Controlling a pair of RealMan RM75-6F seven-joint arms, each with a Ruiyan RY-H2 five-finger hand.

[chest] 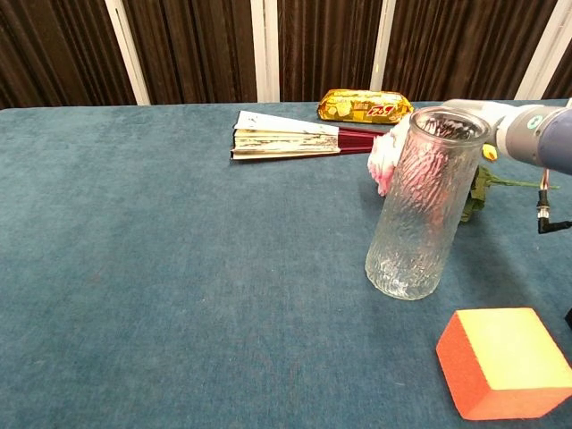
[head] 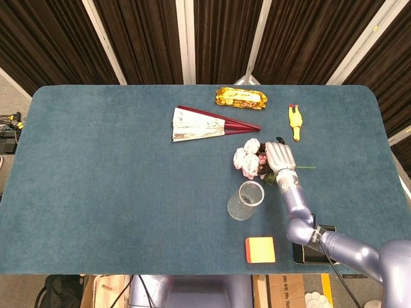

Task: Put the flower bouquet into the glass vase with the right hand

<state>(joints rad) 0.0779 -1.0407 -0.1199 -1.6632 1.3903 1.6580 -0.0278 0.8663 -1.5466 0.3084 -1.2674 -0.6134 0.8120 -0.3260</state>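
The flower bouquet (head: 248, 160), pink and white blooms with green leaves, lies just behind the glass vase (head: 246, 200) in the head view. My right hand (head: 279, 157) is closed over its leafy stem part, with the thin stem end sticking out to the right. In the chest view the blooms (chest: 382, 159) show left of and behind the upright ribbed vase (chest: 424, 206), seemingly a little off the cloth, and my right hand (chest: 474, 109) shows partly behind the vase rim. The left hand is out of both views.
A folded paper fan (head: 205, 123) and a golden snack pack (head: 241, 97) lie behind the bouquet. A yellow rubber chicken (head: 295, 122) lies at the back right. An orange block (head: 260, 249) and a black box (head: 314, 247) sit near the front edge.
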